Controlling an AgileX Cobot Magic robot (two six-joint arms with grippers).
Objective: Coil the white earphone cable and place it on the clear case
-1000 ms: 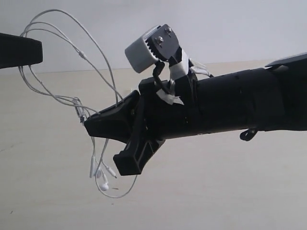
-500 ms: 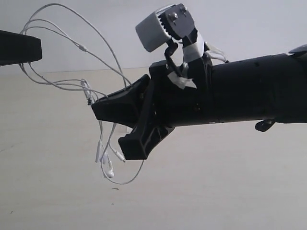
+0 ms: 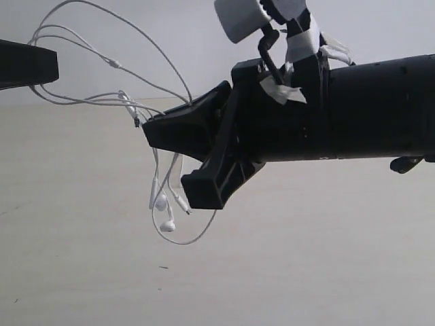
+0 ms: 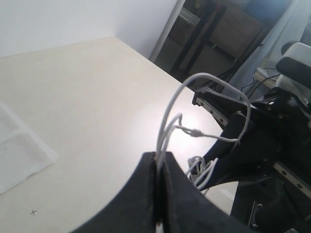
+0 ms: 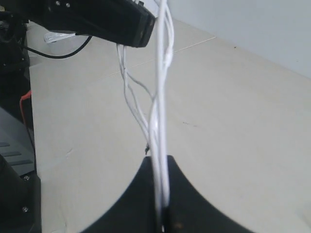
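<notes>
White thin earphone cable (image 3: 113, 63), limp, light: pinched in left pincer (image 4: 158, 158) at nine o'clock and right pincer (image 5: 161, 167); best gripped at bundled strands.

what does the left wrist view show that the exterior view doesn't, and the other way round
Clearer in the left wrist view: the case, lying flat on the table.
Only the exterior view: the two earbuds, dangling in the air below the right gripper.
Both: the cable, looped in the air between the left gripper and the right gripper, each shut on it.
</notes>
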